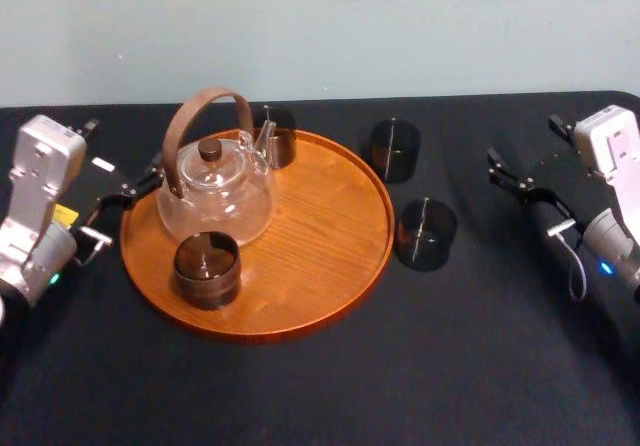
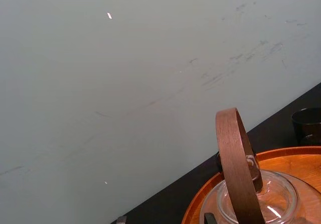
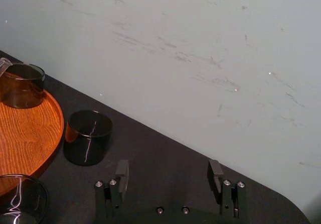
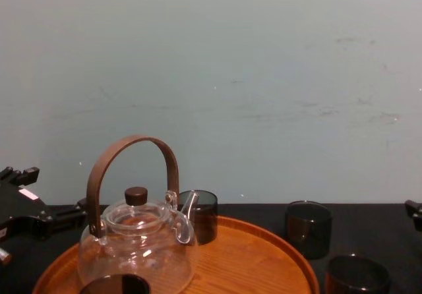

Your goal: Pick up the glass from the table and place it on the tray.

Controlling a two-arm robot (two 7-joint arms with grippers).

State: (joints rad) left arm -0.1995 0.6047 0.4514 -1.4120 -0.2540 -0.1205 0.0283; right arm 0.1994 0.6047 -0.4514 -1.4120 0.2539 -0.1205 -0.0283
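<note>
**Hazards.** Two dark glasses stand on the worktop (image 1: 330, 386), right of the tray (image 1: 320, 236): the far glass (image 1: 395, 149) and the near glass (image 1: 425, 233). Either one fits the task. They stand near each other, and each is just beside the tray's rim.

- A pincer closing on one glass may strike the other with its outer finger, or push the target against the rim and tip it.
- The walls are smooth and round. An off-centre or shallow grip is likely to let the glass slip or turn during the lift.
- A low carry risks catching the base of the glass on the raised rim.
- The teapot (image 1: 215, 196) takes up the tray's left part. The near-left tray glass (image 1: 207, 269) and the far tray glass (image 1: 275, 136) also stand on the tray. Set-down is safest on the bare right half; a placement further left risks a collision with these items.

**Position.** The right pincer (image 1: 500, 171) is at the worktop's right side. Its fingers (image 3: 122, 176) are spread apart and hold nothing. Both worktop glasses lie to its left, well apart from it, between the pincer and the tray. Neither glass is in line with the gap between the fingers, so the approach calls for re-aiming toward the tray side.

The left pincer (image 1: 135, 188) is parked just beside the tray's left rim, near the teapot. Its tips are apart and it holds nothing.
</note>
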